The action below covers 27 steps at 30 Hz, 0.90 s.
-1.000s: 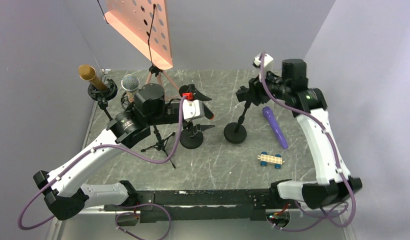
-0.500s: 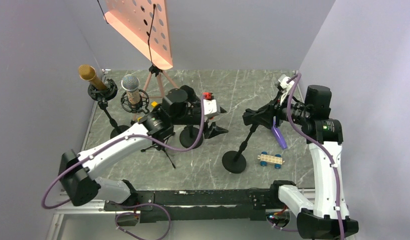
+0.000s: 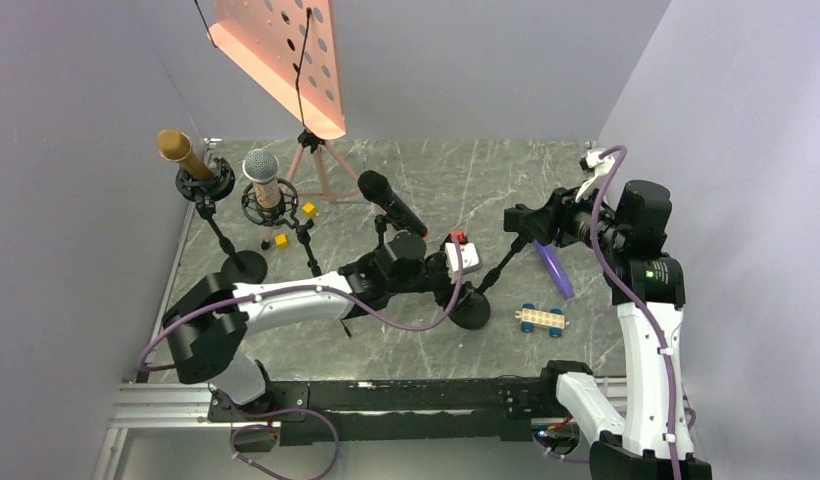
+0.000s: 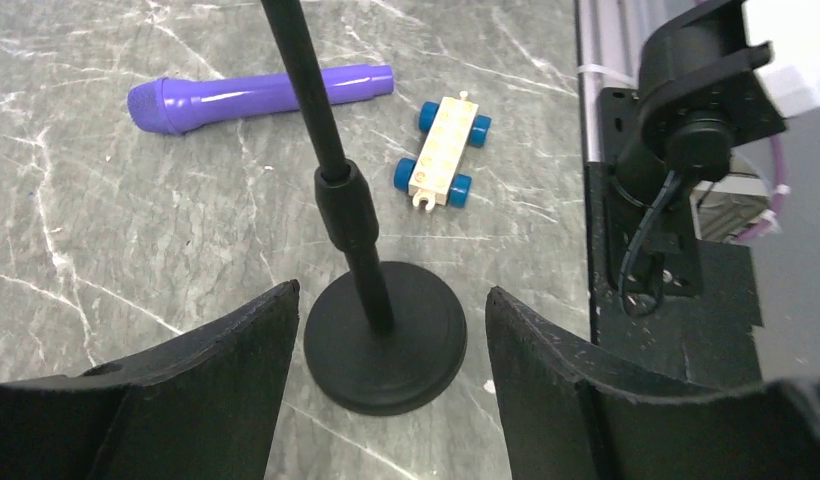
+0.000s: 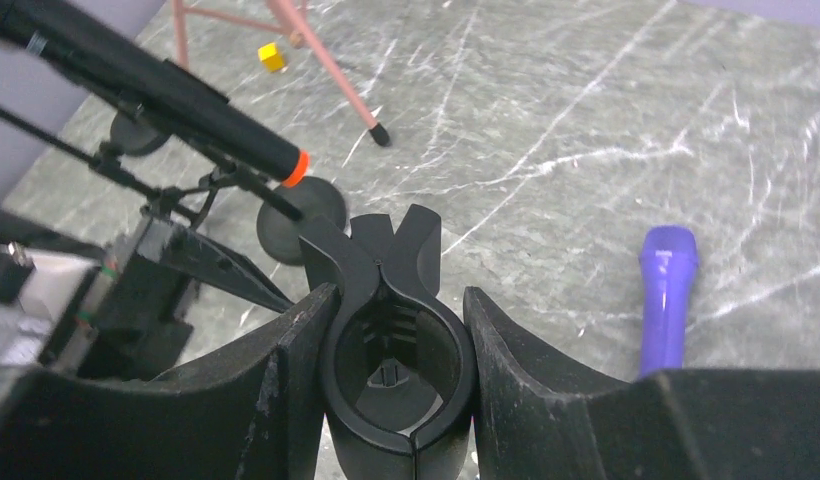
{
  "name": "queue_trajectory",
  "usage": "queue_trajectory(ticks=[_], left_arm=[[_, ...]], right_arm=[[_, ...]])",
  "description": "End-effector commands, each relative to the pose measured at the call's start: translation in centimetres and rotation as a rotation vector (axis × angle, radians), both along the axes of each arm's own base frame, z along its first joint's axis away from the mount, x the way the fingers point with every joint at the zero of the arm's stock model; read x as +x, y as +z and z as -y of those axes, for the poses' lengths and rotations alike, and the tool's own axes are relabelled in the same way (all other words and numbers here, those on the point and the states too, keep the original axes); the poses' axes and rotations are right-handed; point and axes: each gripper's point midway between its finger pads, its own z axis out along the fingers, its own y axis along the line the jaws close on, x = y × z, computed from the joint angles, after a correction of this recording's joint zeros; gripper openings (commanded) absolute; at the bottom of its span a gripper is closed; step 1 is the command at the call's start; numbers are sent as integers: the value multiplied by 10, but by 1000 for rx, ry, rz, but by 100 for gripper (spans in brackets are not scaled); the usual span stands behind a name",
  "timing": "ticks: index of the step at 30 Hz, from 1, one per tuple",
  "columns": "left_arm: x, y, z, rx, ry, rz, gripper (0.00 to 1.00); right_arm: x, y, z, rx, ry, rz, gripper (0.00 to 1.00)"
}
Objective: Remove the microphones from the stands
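Mic point(image 4: 256, 97) lies clear on table point(image 3: 436, 180); R gripper point(image 5: 398, 300) prob. pinches stand clip point(image 5: 386, 265), L gripper point(image 4: 391, 292) spread astride base point(image 4: 421, 340).

Looking down from above, I see a small cream brick-built toy car with blue wheels point(image 3: 542, 319) at lower right on the grey marble tabletop point(image 3: 436, 170). A small yellow cube point(image 3: 309, 209) and a second yellow cube point(image 3: 281, 240) lie left of centre, near the pink tripod music stand with a perforated orange panel point(image 3: 281, 55) at upper left.

**Soft, even light; blur at the near edges**

Diffuse overhead light is washing the marble table point(image 3: 506, 170) evenly. Shadows are falling faint under the stand base point(image 4: 416, 360). A pale sheen is showing on the purple microphone point(image 4: 256, 95). Near fingers point(image 5: 236, 400) are blurring dark, while the stand clip point(image 5: 386, 265) is reading sharp.
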Motion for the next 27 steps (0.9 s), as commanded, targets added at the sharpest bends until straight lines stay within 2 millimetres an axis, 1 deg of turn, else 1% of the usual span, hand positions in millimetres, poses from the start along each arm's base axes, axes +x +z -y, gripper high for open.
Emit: queue_trajectory(ticks=[1,4,7,10,12,15,17,18,19,20,21,22,24,27], left_arm=[[29,26,20,-140,181,46,74],[36,19,30,-145,224,29,75],[44,10,37,-129,246,29,74],[45,2,41,-117,239,27,67],[45,1,43,-120,232,23,57],[41,4,48,-131,189,30,34],[31,6,52,-137,109,30,20],[27,7,53,-141,73,35,15],[23,8,53,-144,33,41,8],[19,8,52,-146,-8,41,3],[14,9,50,-147,-52,43,0],[7,11,46,-147,-112,42,0],[-4,9,37,-136,-222,38,0],[-16,-1,20,-94,-312,34,0]], right_arm=[[5,28,8,145,-167,5,0],[4,23,7,183,-183,-54,0],[3,22,9,195,-208,-81,0],[2,22,10,192,-219,-82,0],[3,18,11,189,-224,-97,0],[3,10,10,186,-213,-115,0],[2,3,7,181,-190,-124,0],[1,0,5,177,-170,-132,0],[0,-3,2,168,-141,-136,0],[-2,-6,-3,154,-90,-137,0],[-5,-9,-9,132,-24,-132,0],[-14,-13,-17,110,72,-127,0],[-23,-19,-23,47,181,-88,0],[-39,-24,-29,2,289,-61,0]])
